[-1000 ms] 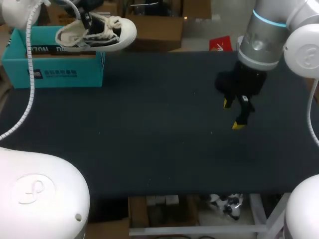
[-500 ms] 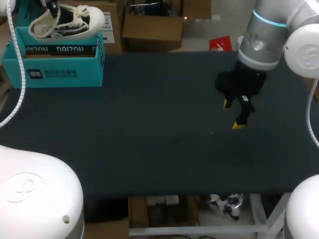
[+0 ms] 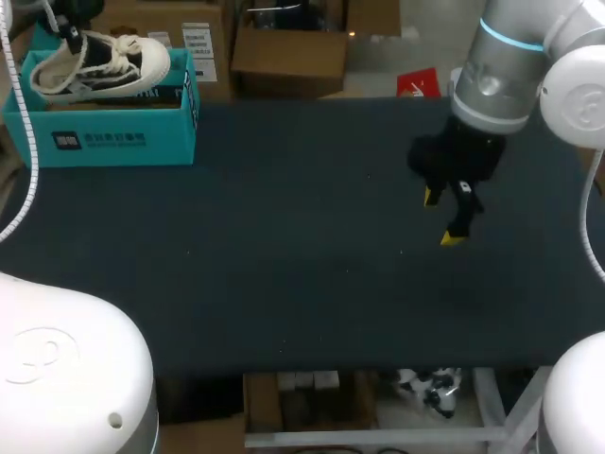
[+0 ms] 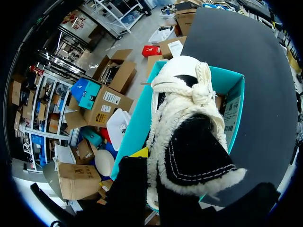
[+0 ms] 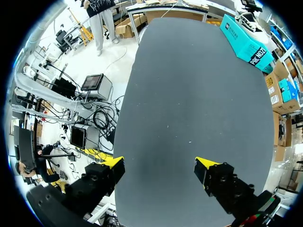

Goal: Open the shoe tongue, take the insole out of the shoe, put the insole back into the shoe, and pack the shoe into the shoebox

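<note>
Here, a cream-and-black canvas shoe [image 3: 99, 64] hangs over the rectangular teal cardboard shoebox [image 3: 123, 140].

Robotics lab or workshop, black-topped table [image 3: 284, 284] under two robot arms [image 3: 496, 80], cardboard boxes [image 4: 102, 106] and metal shelving [image 4: 49, 97] beyond the left gripper [image 4: 154, 189], cables [image 5: 102, 118] and monitors [image 5: 97, 85] on the floor beside the right gripper [image 5: 158, 168]

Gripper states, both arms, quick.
Left gripper: shut on the white-and-black canvas sneaker, above the teal cardboard shoebox.
Right gripper: open, holding nothing, over the dark table.
</note>
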You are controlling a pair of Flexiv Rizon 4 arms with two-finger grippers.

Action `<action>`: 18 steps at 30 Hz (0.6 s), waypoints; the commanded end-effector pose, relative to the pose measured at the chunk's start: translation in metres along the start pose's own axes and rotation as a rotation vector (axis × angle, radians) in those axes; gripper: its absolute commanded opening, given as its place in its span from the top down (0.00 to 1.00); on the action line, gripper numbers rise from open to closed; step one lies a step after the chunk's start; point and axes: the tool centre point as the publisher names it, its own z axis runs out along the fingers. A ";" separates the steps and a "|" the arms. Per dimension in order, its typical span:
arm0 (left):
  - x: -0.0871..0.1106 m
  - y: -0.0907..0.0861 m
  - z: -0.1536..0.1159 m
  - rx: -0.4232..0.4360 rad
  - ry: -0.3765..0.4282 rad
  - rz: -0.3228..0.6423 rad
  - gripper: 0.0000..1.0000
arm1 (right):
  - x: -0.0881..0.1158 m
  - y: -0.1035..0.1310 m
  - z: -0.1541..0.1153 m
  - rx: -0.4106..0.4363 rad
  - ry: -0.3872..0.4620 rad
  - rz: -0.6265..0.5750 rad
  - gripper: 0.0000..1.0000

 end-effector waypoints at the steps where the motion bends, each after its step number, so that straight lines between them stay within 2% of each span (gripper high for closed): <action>1: 0.000 0.003 0.020 -0.010 0.004 0.004 1.00 | -0.001 0.000 -0.001 0.002 0.003 0.000 0.00; 10: 0.017 0.014 0.049 -0.050 0.040 0.070 1.00 | -0.001 0.000 -0.001 0.002 0.003 0.000 0.00; 18: 0.022 0.020 0.068 -0.094 0.086 0.110 1.00 | -0.001 0.000 -0.001 0.002 0.003 0.000 0.00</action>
